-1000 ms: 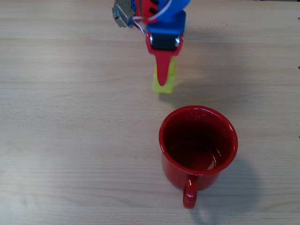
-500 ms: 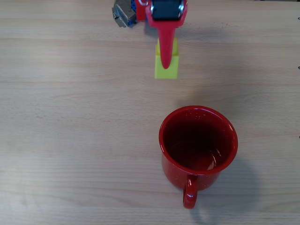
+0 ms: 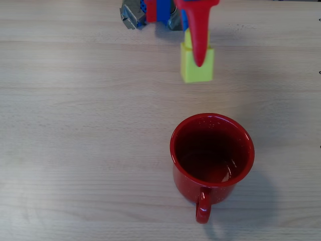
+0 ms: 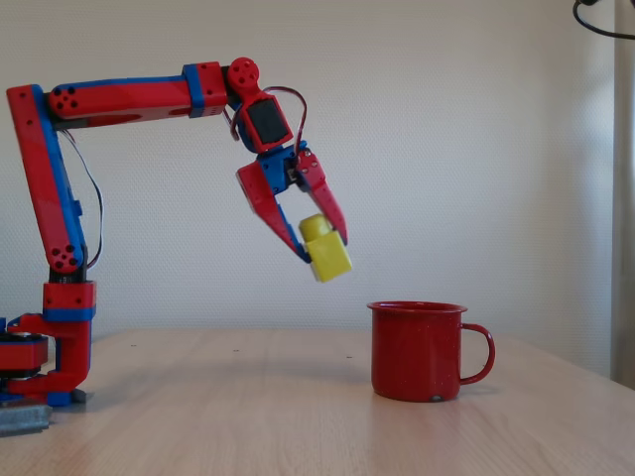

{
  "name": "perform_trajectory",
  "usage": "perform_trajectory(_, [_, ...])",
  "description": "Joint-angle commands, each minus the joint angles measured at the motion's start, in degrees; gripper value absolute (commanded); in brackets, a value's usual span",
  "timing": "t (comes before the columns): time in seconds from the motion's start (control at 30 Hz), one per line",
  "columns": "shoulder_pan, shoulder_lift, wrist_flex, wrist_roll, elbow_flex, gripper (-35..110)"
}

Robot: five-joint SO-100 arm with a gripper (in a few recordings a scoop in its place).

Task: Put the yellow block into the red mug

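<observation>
Change: since the earlier overhead pictures the yellow block (image 3: 196, 66) has shifted right and looks larger, so it has been carried higher — it now lines up more nearly with the mug, though it is not yet over it.
Meaning for the task: lifting looks done; the carry toward the mug appears under way, and the release is not yet made.
Fingers: the red fingers (image 4: 319, 248) are closed on the yellow block, one on each side; the block hangs tilted between them, its stud pointing up toward the wrist.
Block position: in the air, clear of the tabletop (image 4: 248, 416), above rim height and to the left of the mug in the fixed view; in the overhead view it sits toward the top edge, apart from the rim.
Mug: the red mug (image 4: 418, 349) stands upright on the tabletop, its loop handle to the right in the fixed view and toward the bottom edge in the overhead view (image 3: 212, 155); nothing can be seen inside it.
Arm: red and blue, base at far left in the fixed view, upper link reaching level toward the mug.
Count: one yellow block, one red mug, one arm — no other loose things on the tabletop.
Next move, as judged: bring the block over the mug's mouth before opening.
</observation>
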Motion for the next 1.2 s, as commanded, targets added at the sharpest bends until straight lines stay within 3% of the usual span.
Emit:
perform_trajectory(0.0, [-1.8,-0.2,2.1,1.3,-9.0,0])
perform_trajectory(0.6, [-1.0,-25.4,5.9,2.8,-41.7,0])
perform_trajectory(1.17, [0.4,-44.6,5.2,3.7,-57.4,0])
